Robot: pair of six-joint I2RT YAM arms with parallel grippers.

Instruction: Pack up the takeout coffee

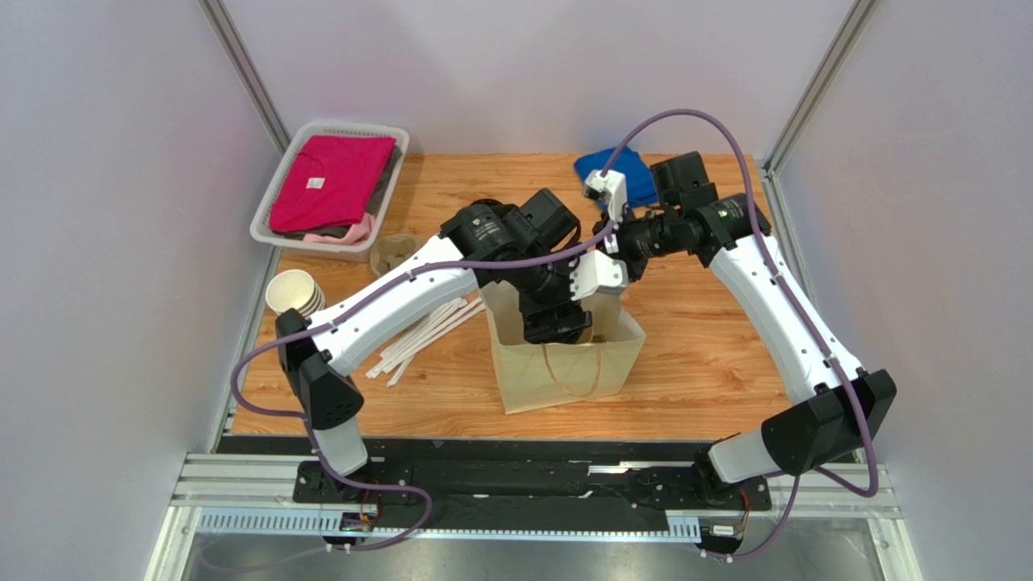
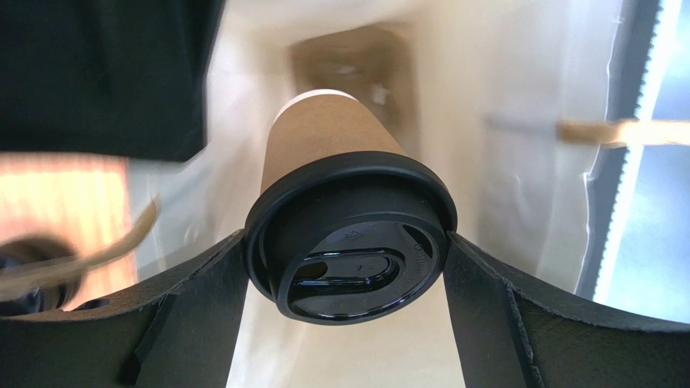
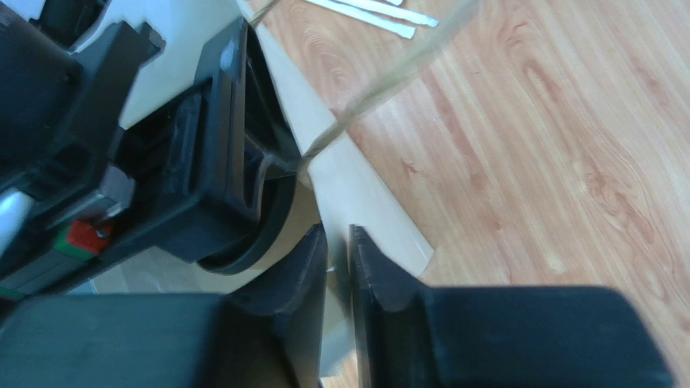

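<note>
left pincer [image 2: 344, 246] clamps the takeout coffee [image 2: 332, 145] by its lid, inside the paper bag [image 1: 570, 363] at 6 o'clock on the tabletop [image 1: 709, 351] | right pincer [image 3: 338, 255] pinches bag rim at 1 o'clock | i judge nearly packed; remaining: set down, let go

Top view. My bench is a wood-grain table [image 1: 703, 351] at centre frame, evenly lit. Plain pale grey walls [image 1: 534, 61] close it at top, left and right. Aluminium posts [image 1: 249, 73] run up the two upper corners. A metal rail [image 1: 243, 484] crosses the bottom edge.
</note>
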